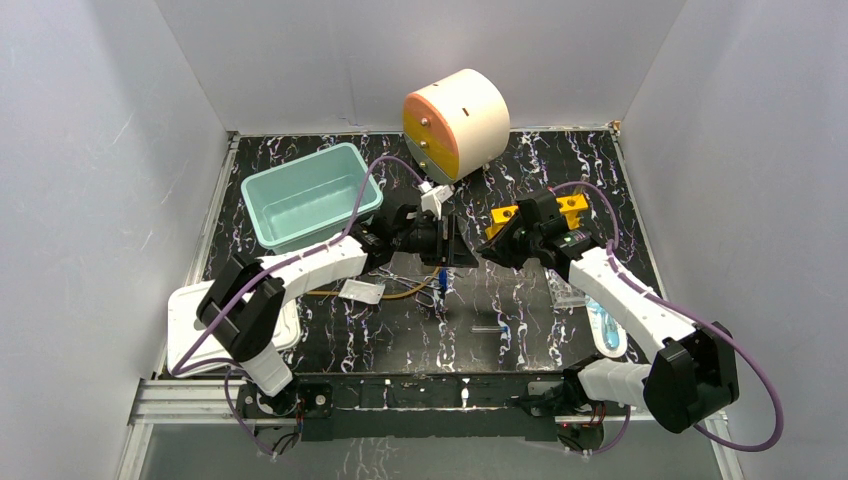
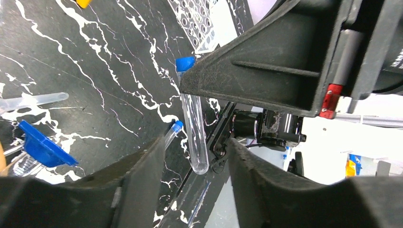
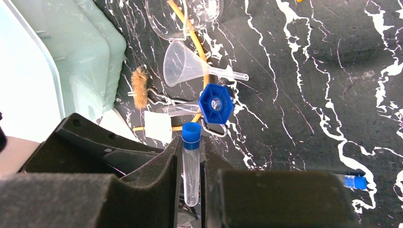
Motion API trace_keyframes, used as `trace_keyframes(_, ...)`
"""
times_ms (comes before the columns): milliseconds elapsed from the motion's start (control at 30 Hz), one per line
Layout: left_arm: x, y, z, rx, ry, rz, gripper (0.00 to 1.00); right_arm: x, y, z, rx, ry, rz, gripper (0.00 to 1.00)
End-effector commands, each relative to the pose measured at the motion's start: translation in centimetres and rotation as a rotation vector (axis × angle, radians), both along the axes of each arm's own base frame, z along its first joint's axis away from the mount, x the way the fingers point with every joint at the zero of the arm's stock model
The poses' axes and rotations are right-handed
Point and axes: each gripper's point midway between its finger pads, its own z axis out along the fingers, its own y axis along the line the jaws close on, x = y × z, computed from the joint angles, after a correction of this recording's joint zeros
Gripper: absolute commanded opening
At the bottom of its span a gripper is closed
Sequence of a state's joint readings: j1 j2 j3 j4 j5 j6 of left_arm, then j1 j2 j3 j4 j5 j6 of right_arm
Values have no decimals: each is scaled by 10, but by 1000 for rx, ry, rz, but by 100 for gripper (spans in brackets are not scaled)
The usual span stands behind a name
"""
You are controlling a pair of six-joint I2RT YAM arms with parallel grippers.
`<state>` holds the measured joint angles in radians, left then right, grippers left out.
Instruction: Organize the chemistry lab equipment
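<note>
Looks like a handover above the table (image 1: 400, 340): the right pincer (image 3: 190, 152) pinches a blue-capped tube (image 3: 191, 173); the left pincer (image 2: 196, 145), spread, brackets its rounded end without touching. Left should squeeze before right releases.

Two slim blue-capped tubes show, a first tube (image 3: 191, 161) and a second tube (image 3: 354, 182). There is one clear funnel (image 3: 183, 64), one brown brush (image 3: 140, 88), one white packet (image 3: 158, 126), one hexagonal blue cap (image 3: 215, 103), one teal bin (image 1: 310, 195), one yellow rack (image 1: 575, 207), one round drum (image 1: 460, 120)
</note>
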<state>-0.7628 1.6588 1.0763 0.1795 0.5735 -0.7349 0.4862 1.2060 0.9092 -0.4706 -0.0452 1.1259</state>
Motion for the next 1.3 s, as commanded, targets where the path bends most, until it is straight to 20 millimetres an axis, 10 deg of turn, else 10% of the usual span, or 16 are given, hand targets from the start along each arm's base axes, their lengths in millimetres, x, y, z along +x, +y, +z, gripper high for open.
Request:
trace_keyframes(0,-8,-8,23,-59,-46,-76,45,12,9,33,77,-84,0,23)
trace_keyframes(567,-11,-9,18,-41,-55,-125,0,13,16,34,107,-97,39,29)
trace_keyframes(833,-9,6,21,63,-203,-188,0,14,-6,53,146,-262,210,73)
trace_keyframes(1267,-30,13,64,-33,-317,-358,0,-11,5,84,338,-266,461,80)
